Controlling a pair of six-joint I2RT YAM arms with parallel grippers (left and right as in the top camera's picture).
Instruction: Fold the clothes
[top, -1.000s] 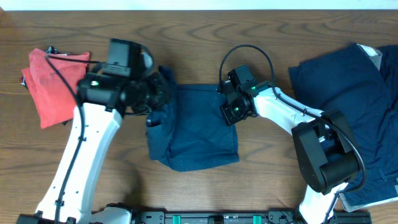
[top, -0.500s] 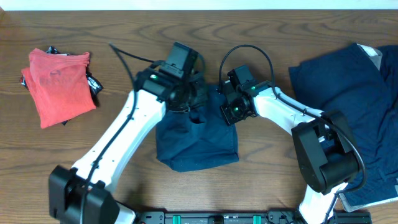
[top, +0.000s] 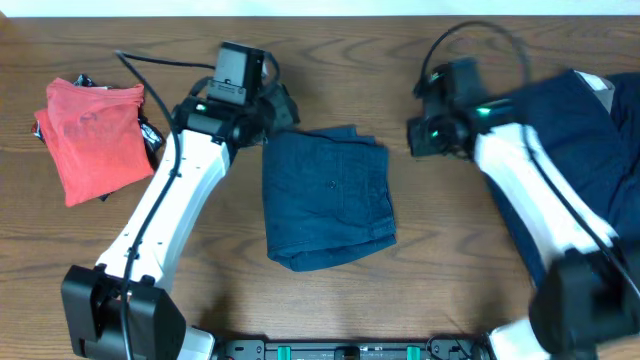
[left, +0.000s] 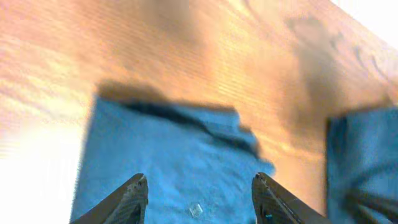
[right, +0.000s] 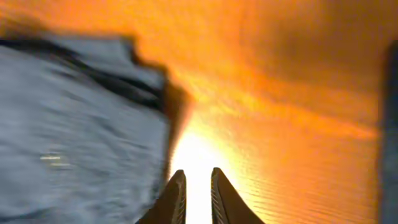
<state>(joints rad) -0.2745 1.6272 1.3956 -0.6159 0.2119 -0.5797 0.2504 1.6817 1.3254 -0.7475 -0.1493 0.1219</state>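
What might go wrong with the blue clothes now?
1. The left gripper is open and the right gripper is shut on nothing, so neither holds the folded navy shorts. Their rumpled top edge might flop open.
2. The right arm reaches across the unfolded navy pile and might snag or drag it.

Overhead looks straight down; both wrist views obliquely share the folded shorts (top: 328, 195).
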